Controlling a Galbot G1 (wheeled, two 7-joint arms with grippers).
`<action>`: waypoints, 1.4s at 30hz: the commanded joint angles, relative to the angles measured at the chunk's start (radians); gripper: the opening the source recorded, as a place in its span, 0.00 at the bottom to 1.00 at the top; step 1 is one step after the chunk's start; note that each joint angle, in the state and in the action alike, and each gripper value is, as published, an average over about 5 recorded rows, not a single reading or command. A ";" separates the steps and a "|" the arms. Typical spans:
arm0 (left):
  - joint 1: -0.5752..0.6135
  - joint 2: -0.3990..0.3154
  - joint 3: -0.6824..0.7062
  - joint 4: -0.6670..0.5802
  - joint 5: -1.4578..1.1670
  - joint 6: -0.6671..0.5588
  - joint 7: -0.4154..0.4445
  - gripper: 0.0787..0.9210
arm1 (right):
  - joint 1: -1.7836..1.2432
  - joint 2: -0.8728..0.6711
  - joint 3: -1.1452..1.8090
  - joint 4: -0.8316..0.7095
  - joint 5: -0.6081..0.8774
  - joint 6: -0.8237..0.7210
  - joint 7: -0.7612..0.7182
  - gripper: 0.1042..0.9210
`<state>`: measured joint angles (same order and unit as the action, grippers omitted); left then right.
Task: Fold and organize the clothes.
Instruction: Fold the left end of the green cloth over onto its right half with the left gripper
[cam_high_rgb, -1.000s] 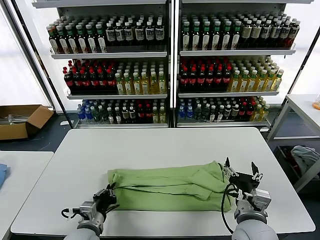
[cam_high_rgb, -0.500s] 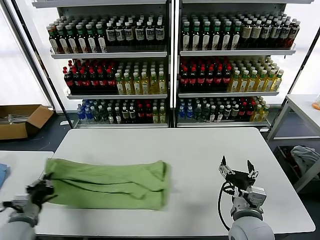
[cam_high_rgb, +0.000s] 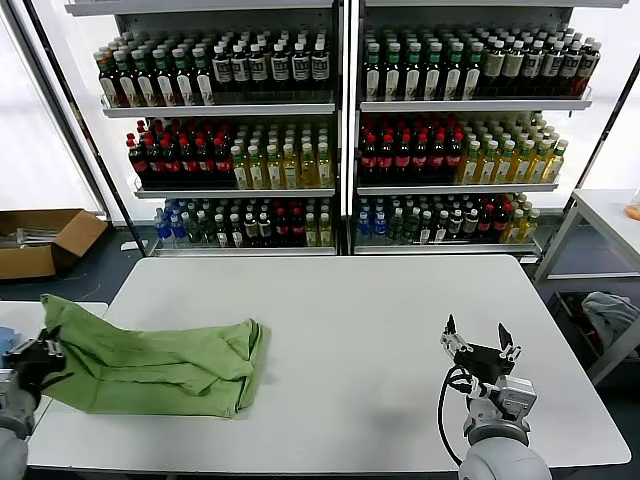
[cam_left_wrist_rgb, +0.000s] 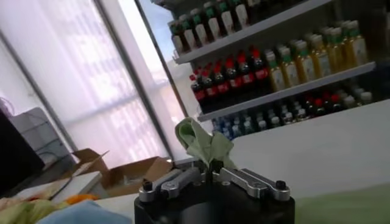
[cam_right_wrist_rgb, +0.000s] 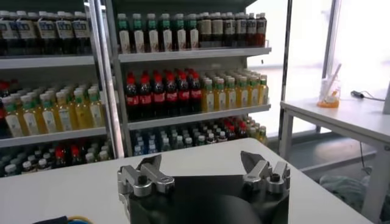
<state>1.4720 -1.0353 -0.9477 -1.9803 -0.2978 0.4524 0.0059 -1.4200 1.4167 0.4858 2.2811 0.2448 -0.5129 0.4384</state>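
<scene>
The light green shirt (cam_high_rgb: 160, 362), folded into a long band, lies across the left end of the white table (cam_high_rgb: 360, 330) and hangs past its left edge. My left gripper (cam_high_rgb: 40, 352) is shut on the shirt's left end and holds it raised off the table edge. In the left wrist view a tuft of the green shirt (cam_left_wrist_rgb: 204, 141) sticks up from between the closed fingers of the left gripper (cam_left_wrist_rgb: 212, 169). My right gripper (cam_high_rgb: 478, 345) is open and empty over the table's right front part; it also shows in the right wrist view (cam_right_wrist_rgb: 204, 170). The collar, buttons and logo are hidden.
Shelves of bottles (cam_high_rgb: 340, 130) stand behind the table. A second white table (cam_high_rgb: 40, 325) is at the left with a small blue cloth (cam_high_rgb: 5, 345) on it. A cardboard box (cam_high_rgb: 40, 240) sits on the floor. A side table (cam_high_rgb: 610, 215) and grey-blue bundle (cam_high_rgb: 605, 312) are at the right.
My left gripper has pulled the shirt leftwards across the table, from the middle front to the left end and past the edge. My right gripper stays open near the right front.
</scene>
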 joint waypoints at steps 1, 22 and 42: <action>-0.092 -0.202 0.368 -0.094 0.007 0.082 -0.014 0.02 | -0.049 0.002 0.031 0.024 0.002 0.006 0.000 0.88; -0.137 -0.273 0.545 -0.047 0.035 0.123 -0.006 0.02 | -0.121 0.016 0.074 0.041 0.005 0.035 0.004 0.88; 0.004 -0.315 0.640 -0.175 -0.440 0.127 -0.045 0.17 | -0.093 0.017 0.047 0.009 0.003 0.041 0.010 0.88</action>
<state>1.3792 -1.3312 -0.3904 -2.0603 -0.3613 0.5746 -0.0162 -1.5174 1.4325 0.5359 2.2937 0.2481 -0.4710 0.4474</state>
